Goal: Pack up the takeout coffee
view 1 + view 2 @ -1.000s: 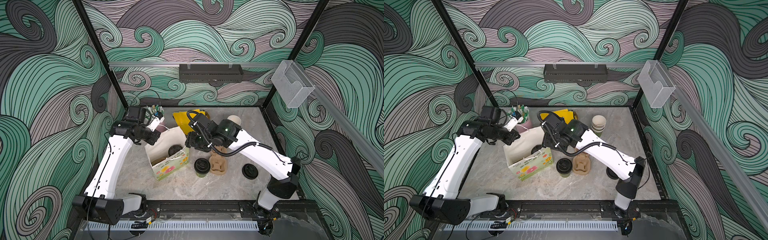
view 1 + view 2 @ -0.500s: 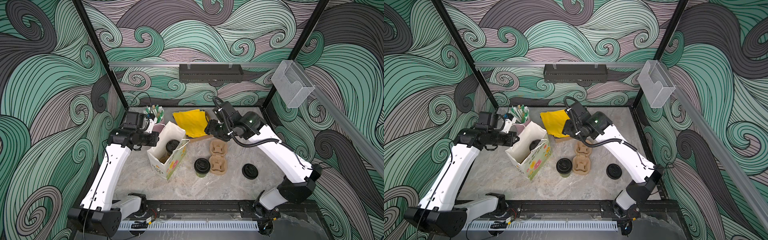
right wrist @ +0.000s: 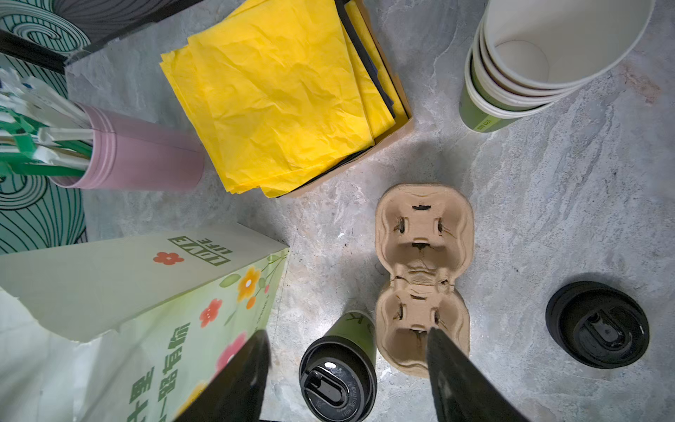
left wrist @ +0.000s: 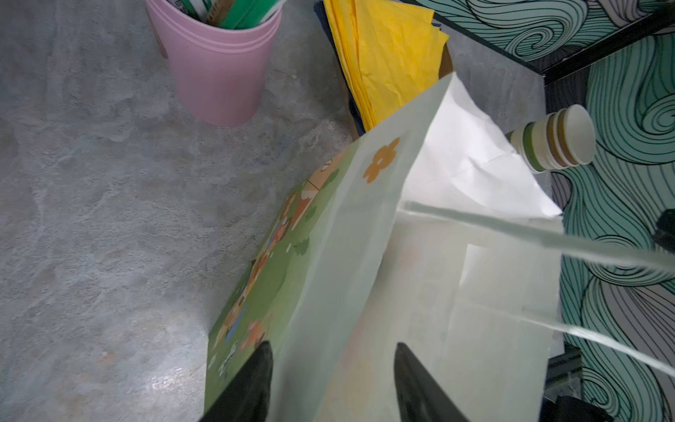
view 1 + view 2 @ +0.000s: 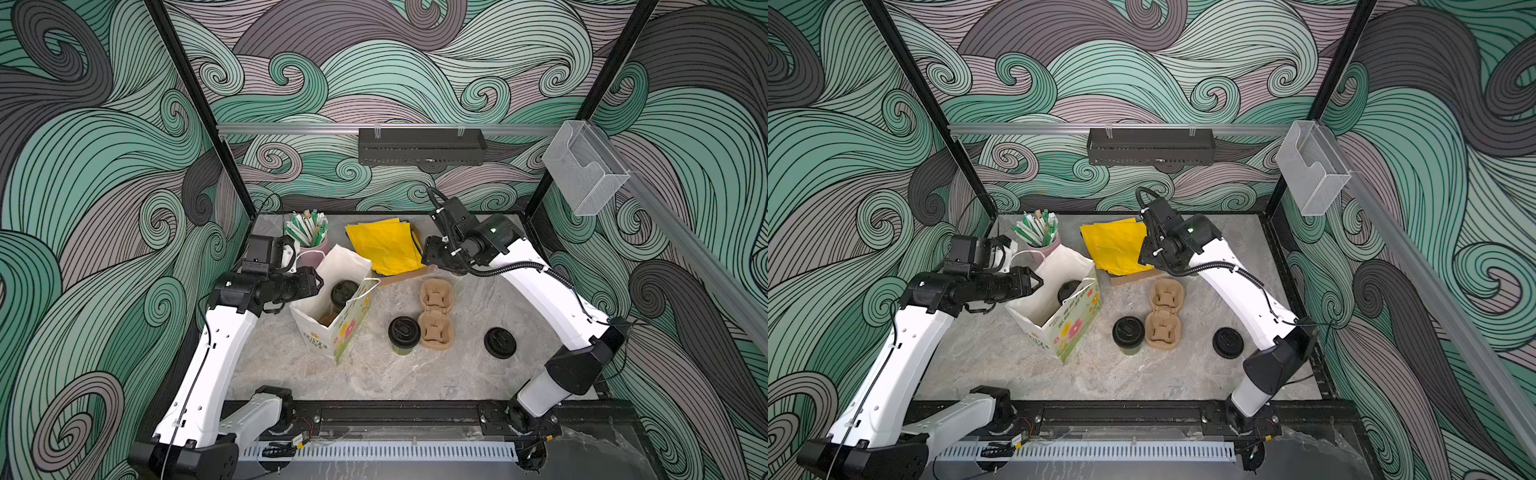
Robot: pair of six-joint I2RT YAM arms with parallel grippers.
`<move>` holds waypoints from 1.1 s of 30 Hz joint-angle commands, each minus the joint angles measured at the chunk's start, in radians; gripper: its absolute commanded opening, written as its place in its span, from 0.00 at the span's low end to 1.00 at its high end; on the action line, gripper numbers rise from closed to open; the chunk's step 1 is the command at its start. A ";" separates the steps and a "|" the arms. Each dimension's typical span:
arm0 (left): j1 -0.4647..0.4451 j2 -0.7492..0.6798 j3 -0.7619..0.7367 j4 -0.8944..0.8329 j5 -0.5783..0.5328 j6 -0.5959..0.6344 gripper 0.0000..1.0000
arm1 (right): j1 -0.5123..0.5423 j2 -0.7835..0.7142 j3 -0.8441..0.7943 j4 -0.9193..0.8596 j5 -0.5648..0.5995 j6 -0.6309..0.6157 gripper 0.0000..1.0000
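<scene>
The takeout coffee (image 5: 344, 292) sits inside the open paper bag (image 5: 351, 328), which stands left of the worktop's (image 5: 374, 382) middle. The cup's black sip lid faces up out of the bag's mouth, so its long axis runs roughly vertical. Its green body is mostly hidden by the bag's walls, so it may lean slightly. A second lidded green cup (image 5: 404, 332) stands upright on the bare surface near the middle, lid up, just beside a two-cup pulp carrier (image 5: 436, 316) that lies with its length running from front to back. A loose black lid (image 5: 500, 343) lies flat toward the right edge. The left gripper (image 4: 331, 345) is at the bag's left rim, its jaws spread wide with the bag's wall between them, not pinched. The right gripper (image 3: 347, 332) hangs above the back of the worktop, jaws wide and empty. Toward the back left corner is a pink cup (image 5: 309, 255) of green and white wrapped sticks. Yellow paper sheets (image 5: 384, 245) lie in a cardboard tray at the back edge, and a stack of lidless cups (image 3: 548, 62) stands beyond the carrier. The worktop is grey and marbled like stone. The walls around it carry teal, grey and mauve swirls, with a black perforated shelf (image 5: 422, 146) on the back rail and a clear plastic holder (image 5: 584, 168) on the right.
</scene>
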 commanded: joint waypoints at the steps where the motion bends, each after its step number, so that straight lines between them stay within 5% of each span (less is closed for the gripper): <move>1: 0.006 0.014 0.067 -0.096 -0.064 0.040 0.76 | -0.002 0.037 0.009 -0.024 0.022 -0.050 0.70; 10: 0.006 0.064 0.093 -0.232 -0.029 0.184 0.72 | -0.003 0.074 0.044 -0.024 0.004 -0.040 0.70; 16: 0.006 0.095 0.073 -0.255 0.003 0.203 0.39 | -0.002 0.045 0.031 -0.008 0.019 -0.029 0.70; 24: 0.005 0.056 0.044 -0.232 0.018 -0.045 0.11 | -0.003 -0.031 -0.034 0.032 0.025 -0.020 0.70; 33: -0.001 -0.009 -0.023 -0.141 0.037 -0.326 0.00 | -0.002 -0.125 -0.127 0.078 0.038 -0.022 0.70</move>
